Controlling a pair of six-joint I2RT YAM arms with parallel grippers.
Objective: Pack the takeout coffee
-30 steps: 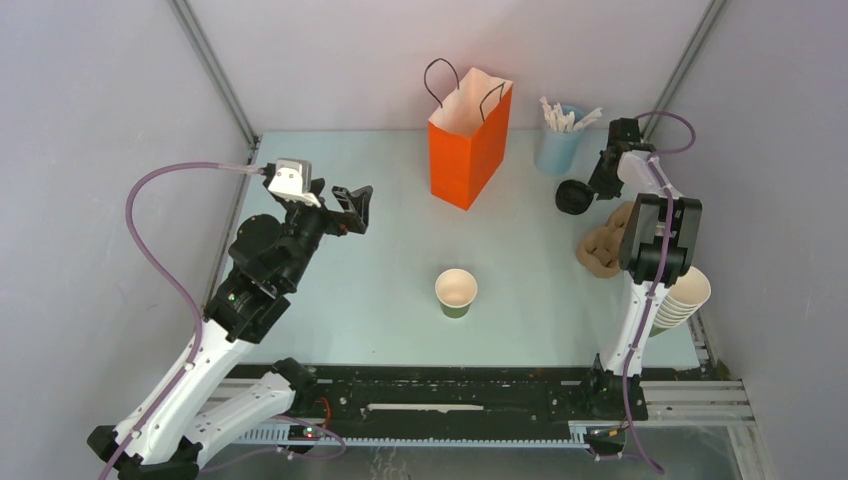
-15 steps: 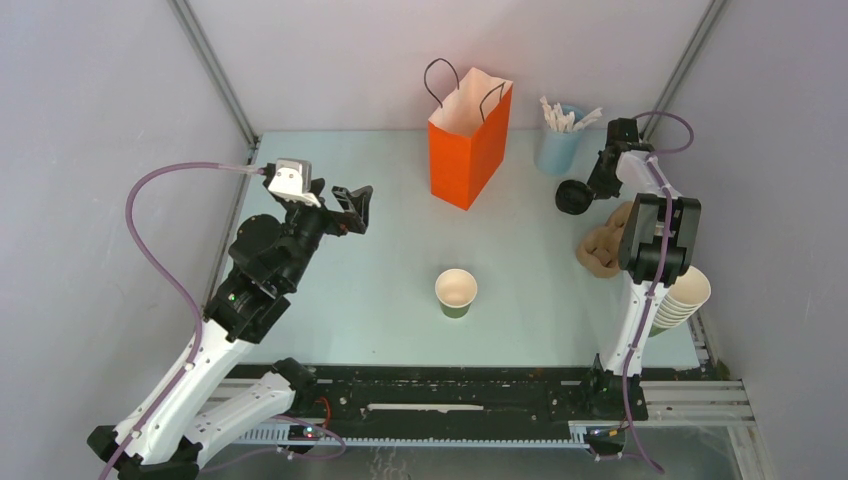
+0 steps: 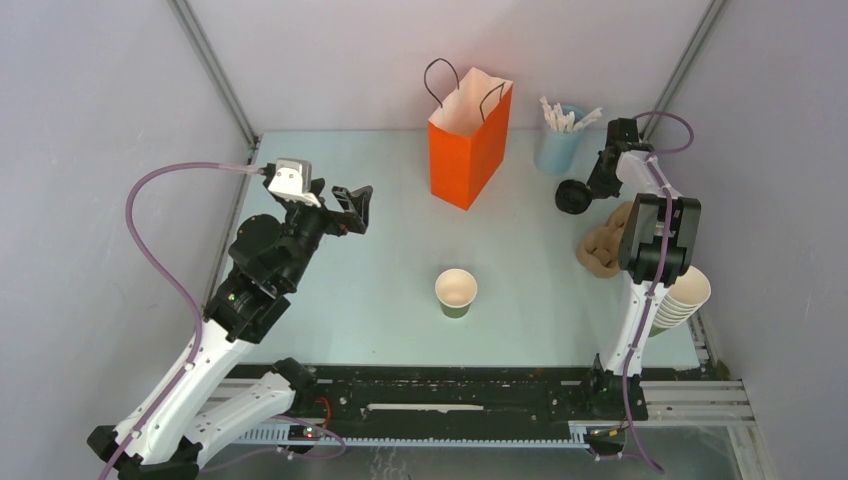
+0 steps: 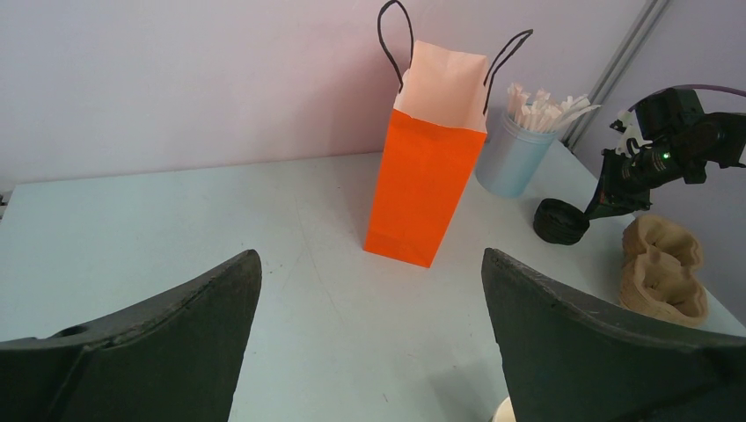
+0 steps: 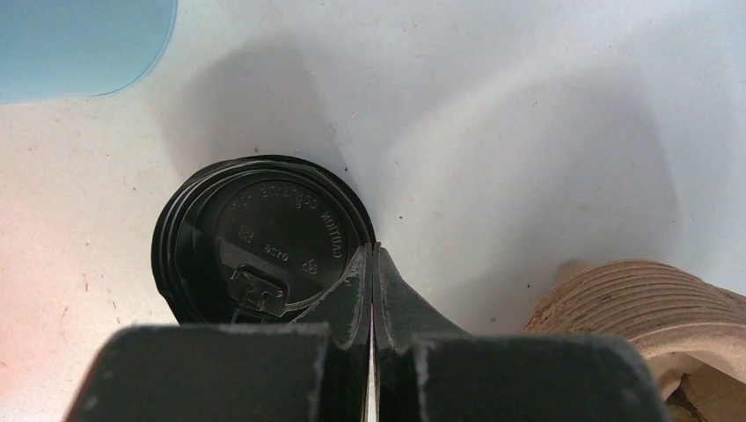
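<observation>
**Right Gripper Pinches Lid by the Blue Cup**

The black lid (image 5: 264,233) sits at the far right of the table (image 3: 380,260), just in front of the pale blue cup of white sticks (image 3: 556,148) and to the right of the orange bag (image 3: 468,150). Only its black top and rim show; whether a cup stands under it cannot be told. From the left wrist view it looks level.

The right gripper (image 5: 371,264) has its fingers pressed tight together, their tips nipping the lid's rim on the side nearest the arm.

Just beside the lid, toward the right arm, lie brown cardboard cup carriers (image 3: 600,250), and a stack of paper cups (image 3: 680,300) lies at the table's right edge. A lidless green cup (image 3: 456,293) with a white inside stands upright near the middle of the table, well apart from the lid. The bag stands upright and open at the back, handles up.

The left gripper (image 4: 369,264) hangs above the left side of the table, jaws spread wide and empty, facing the bag.
</observation>
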